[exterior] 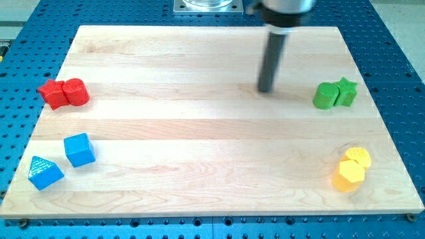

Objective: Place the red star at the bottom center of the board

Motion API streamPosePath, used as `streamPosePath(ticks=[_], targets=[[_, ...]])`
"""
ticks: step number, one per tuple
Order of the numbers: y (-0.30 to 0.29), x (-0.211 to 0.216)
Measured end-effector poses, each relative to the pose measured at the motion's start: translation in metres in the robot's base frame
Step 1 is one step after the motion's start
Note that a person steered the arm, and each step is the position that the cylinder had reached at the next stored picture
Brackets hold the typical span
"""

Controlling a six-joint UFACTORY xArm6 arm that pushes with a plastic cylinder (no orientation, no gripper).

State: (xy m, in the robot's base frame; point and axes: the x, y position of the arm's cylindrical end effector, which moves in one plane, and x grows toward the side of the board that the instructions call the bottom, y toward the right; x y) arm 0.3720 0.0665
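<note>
The red star lies at the view's left edge of the wooden board, touching a red rounded block on its right. My tip stands on the board right of centre in the upper half, far to the right of the red star. It is apart from every block; the nearest are the green ones to its right.
A green rounded block and a green star touch at the right. A yellow hexagon and another yellow block sit at the lower right. A blue cube and a blue triangular block sit at the lower left.
</note>
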Motion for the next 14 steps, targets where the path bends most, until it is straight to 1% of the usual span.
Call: streamPosePath(ticks=[1,2,3,4,5,7,9,11,12,14], targets=[[-0.13,-0.049],[-0.257,-0.05],[-0.333,-0.031],[-0.371,-0.012],[-0.371,-0.012],[-0.371,0.018],[-0.371,0.023],[-0.369,0.075],[-0.363,0.066],[-0.304,0.042]])
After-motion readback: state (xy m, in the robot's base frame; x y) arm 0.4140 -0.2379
